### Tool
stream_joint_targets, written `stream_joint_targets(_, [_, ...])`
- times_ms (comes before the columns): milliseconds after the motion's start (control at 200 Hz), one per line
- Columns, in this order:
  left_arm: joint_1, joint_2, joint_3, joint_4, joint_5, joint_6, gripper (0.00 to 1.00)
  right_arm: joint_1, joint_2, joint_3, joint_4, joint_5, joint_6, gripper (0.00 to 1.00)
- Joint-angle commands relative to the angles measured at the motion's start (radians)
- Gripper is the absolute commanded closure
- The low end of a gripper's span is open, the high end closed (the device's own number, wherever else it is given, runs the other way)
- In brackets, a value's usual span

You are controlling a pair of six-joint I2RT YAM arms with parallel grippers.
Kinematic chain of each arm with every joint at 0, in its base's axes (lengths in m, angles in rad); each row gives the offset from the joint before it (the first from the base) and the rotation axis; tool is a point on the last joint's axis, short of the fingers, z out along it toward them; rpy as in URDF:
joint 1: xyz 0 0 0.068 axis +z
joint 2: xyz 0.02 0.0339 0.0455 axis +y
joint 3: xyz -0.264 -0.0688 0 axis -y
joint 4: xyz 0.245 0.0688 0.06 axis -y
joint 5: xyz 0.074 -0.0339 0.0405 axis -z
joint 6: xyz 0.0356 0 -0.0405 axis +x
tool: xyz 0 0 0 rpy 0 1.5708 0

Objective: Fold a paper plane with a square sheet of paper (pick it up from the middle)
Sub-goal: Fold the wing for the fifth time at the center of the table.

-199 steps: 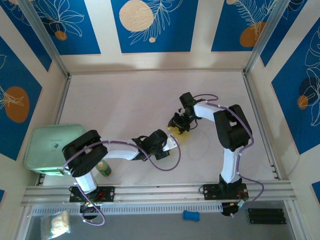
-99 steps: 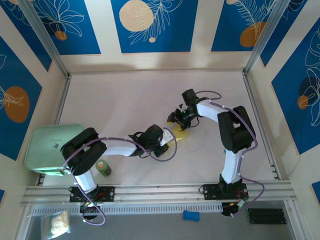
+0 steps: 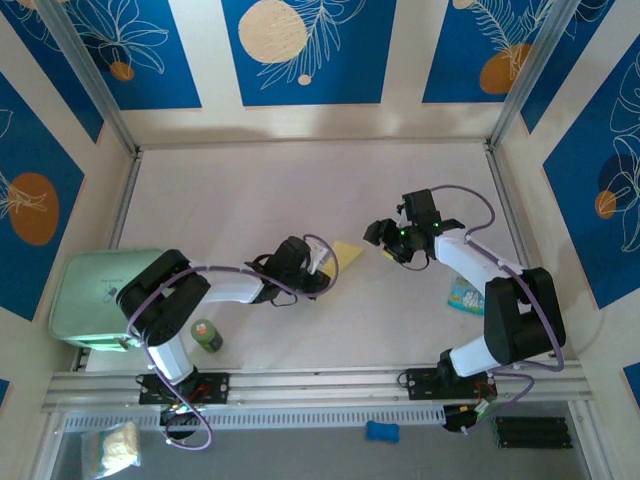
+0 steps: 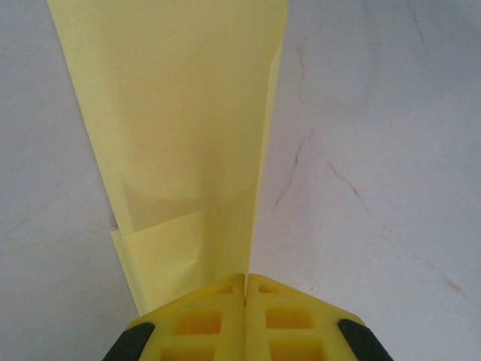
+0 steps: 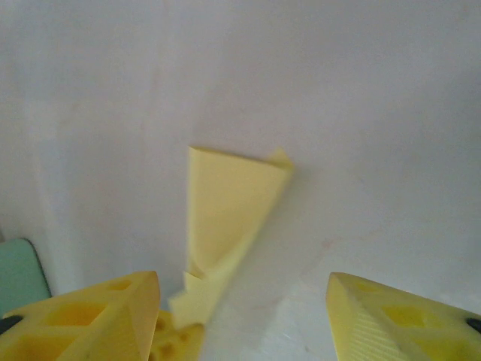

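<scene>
The paper plane [image 3: 347, 255] is a pale-yellow folded wedge lying low over the table's middle. My left gripper [image 3: 320, 270] is shut on its near end. In the left wrist view the plane [image 4: 180, 135] runs from the top edge down into the closed yellow fingers [image 4: 203, 323], its fold edge caught at the gripper [image 4: 246, 284]. My right gripper [image 3: 384, 237] stands open just right of the plane, apart from it. From the right wrist the plane [image 5: 225, 210] lies ahead, beyond the gripper [image 5: 240, 316], with nothing between its spread fingers [image 5: 402, 320].
A pale-green container [image 3: 100, 290] sits at the table's left edge, and a small green bottle [image 3: 207, 335] stands to the right of it. A blue-green packet [image 3: 465, 296] lies right of centre beside the right arm. A metal rail [image 3: 320, 380] runs along the near edge.
My right gripper has opened, let go of the plane and drawn back to the right, uncovering the packet. The left gripper stays shut on the plane and has shifted slightly left.
</scene>
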Motion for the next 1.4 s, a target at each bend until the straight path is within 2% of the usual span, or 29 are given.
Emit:
stream_joint_targets(0, [0.029,0.021,0.004,0.046,0.078,-0.14,1.0,0.007,-0.026,-0.024,0.043,-0.009,-0.029,0.39])
stream_joint_targets(110, [0.048,0.043,0.021,0.047,0.106,-0.213,1.0,0.034,-0.009,-0.026,0.05,-0.023,-0.06,0.4])
stream_joint_targets(545, [0.114,0.095,-0.022,0.22,0.198,-0.489,1.0,0.109,0.137,0.005,0.122,-0.102,-0.115,0.42])
stream_joint_targets(740, [0.123,0.104,-0.038,0.249,0.197,-0.525,1.0,0.135,0.225,0.06,0.117,-0.111,-0.13,0.44])
stream_joint_targets(885, [0.129,0.113,-0.053,0.272,0.198,-0.55,1.0,0.152,0.274,0.1,0.12,-0.126,-0.138,0.49])
stream_joint_targets(1396, [0.143,0.124,-0.091,0.345,0.198,-0.605,0.99,0.188,0.432,0.22,0.066,-0.121,-0.159,0.51])
